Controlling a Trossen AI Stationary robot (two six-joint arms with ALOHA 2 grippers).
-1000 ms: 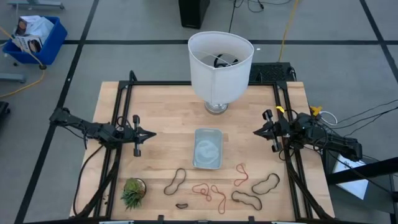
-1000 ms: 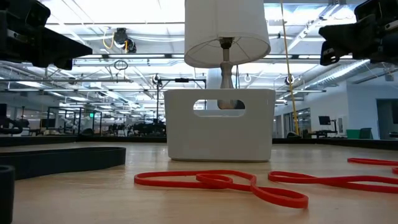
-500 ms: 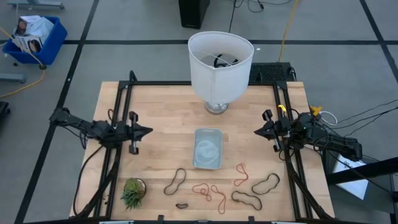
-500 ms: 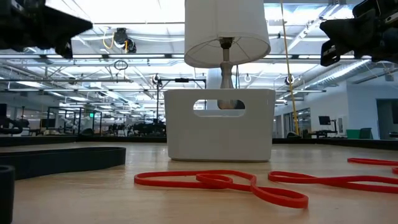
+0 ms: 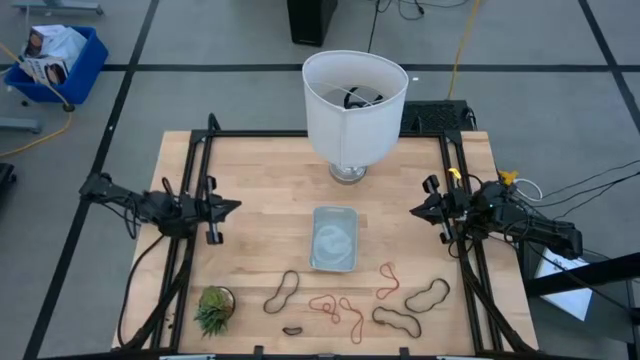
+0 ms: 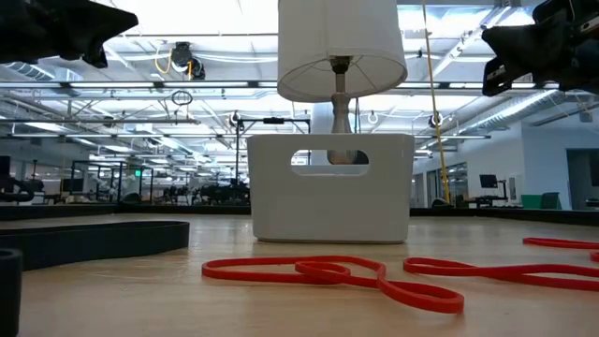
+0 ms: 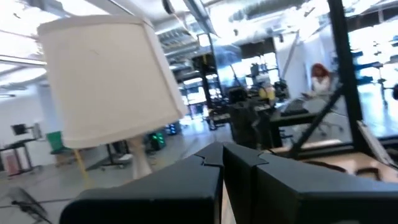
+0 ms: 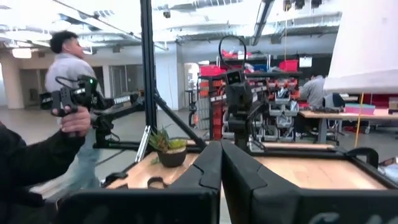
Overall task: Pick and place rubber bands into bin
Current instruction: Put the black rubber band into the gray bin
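Note:
The pale grey-blue bin (image 5: 334, 238) sits on the wooden table's middle; it also shows in the low view (image 6: 329, 201). Several rubber bands lie flat near the table's near edge: dark loops (image 5: 282, 291), (image 5: 292, 330), (image 5: 427, 294), (image 5: 397, 320), and red-orange ones (image 5: 335, 308), (image 5: 388, 280), (image 6: 328, 273). My left gripper (image 5: 236, 207) hovers shut at the table's left side, pointing right. My right gripper (image 5: 413, 212) hovers shut at the right side, pointing left. Both are empty and above the table (image 6: 129, 19), (image 6: 487, 58). The shut fingers show in the wrist views (image 7: 222, 155), (image 8: 221, 152).
A tall white lamp (image 5: 355, 105) stands behind the bin at the far edge. A small potted plant (image 5: 214, 308) sits at the near left. Black frame rails (image 5: 195, 230) run along both table sides. A blue crate (image 5: 55, 60) is on the floor. A person (image 8: 62, 106) stands beyond the table.
My left gripper has drawn back a little toward the table's left edge and risen, staying shut and empty. The rubber bands and the bin have not moved.

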